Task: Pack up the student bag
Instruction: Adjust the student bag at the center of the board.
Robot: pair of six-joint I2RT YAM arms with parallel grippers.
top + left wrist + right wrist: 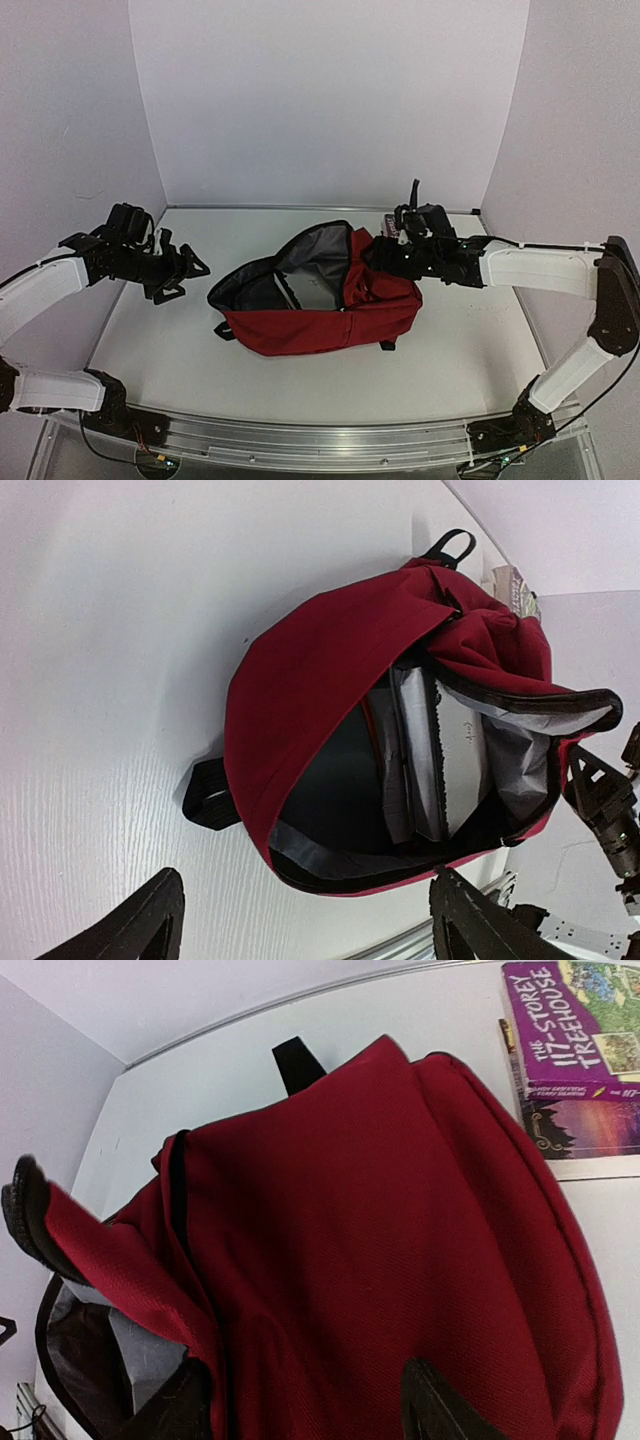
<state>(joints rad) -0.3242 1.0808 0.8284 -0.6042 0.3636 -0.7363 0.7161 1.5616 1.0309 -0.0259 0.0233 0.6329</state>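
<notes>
The dark-red student bag (330, 310) lies on its side mid-table, its mouth open toward the left and its grey lining showing. In the left wrist view the bag (310, 680) holds several flat grey and white books (440, 750) standing inside. My left gripper (185, 268) is open and empty, a short way left of the mouth. My right gripper (385, 255) is at the bag's upper right. Its fingers (445, 1410) stand wide apart astride the red fabric (380, 1230), one on the grey lining side, one outside.
A purple "117-Storey Treehouse" book (575, 1050) lies on the table just behind the bag, also visible in the top view (392, 224). White walls enclose the table on three sides. A metal rail (320, 440) runs along the near edge.
</notes>
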